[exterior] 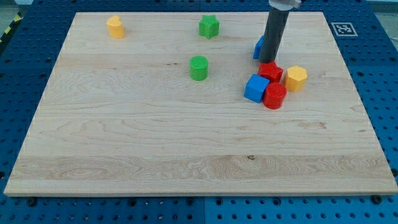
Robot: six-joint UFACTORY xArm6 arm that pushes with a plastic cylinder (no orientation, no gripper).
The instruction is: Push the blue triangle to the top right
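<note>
The blue triangle [259, 47] lies in the upper right part of the board, mostly hidden behind my rod; only its left edge shows. My tip [270, 61] rests on the board touching the triangle, just above the red star [270, 71]. The rod rises out of the view's top.
A blue cube [255, 88], a red cylinder [274, 96] and a yellow hexagonal block [296, 78] cluster below my tip. A green cylinder [198, 67] and a green star [209, 26] lie to the left. A yellow block [114, 27] sits at the top left.
</note>
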